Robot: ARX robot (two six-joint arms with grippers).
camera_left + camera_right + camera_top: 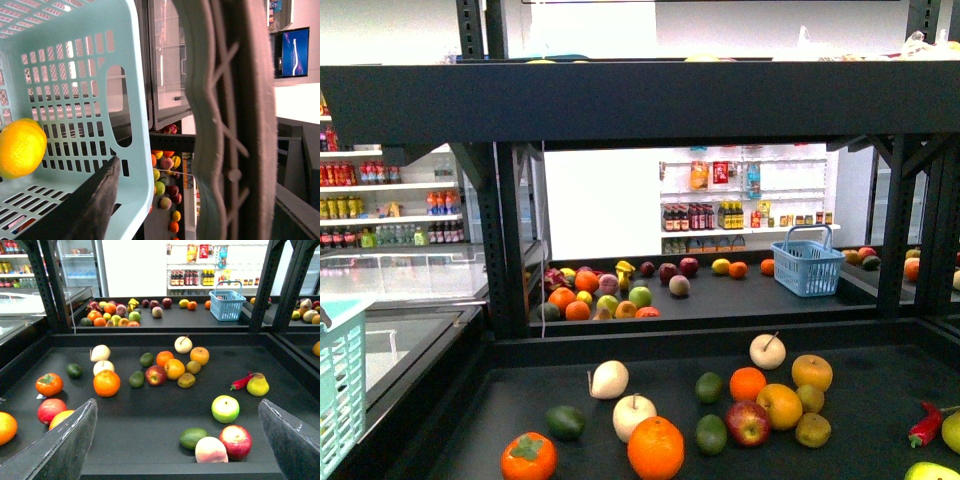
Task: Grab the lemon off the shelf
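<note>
A bright yellow oval lemon (20,147) lies inside the pale teal basket (75,90), against its slotted wall. That basket also shows at the left edge of the front view (340,385). My left gripper (195,215) is shut on the basket handle (225,125), which fills the middle of the left wrist view. The black shelf tray (150,420) spreads below my right gripper (176,437). Its jaws stand open and wide apart with nothing between them, back near the tray's front rim. Neither arm shows in the front view.
Loose fruit covers the tray: an orange (655,447), a red apple (748,423), a yellow-orange oval fruit (780,405), a green apple (225,408) and a red chilli (241,381). Black posts (510,235) flank it. A blue basket (807,262) stands on the rear tray.
</note>
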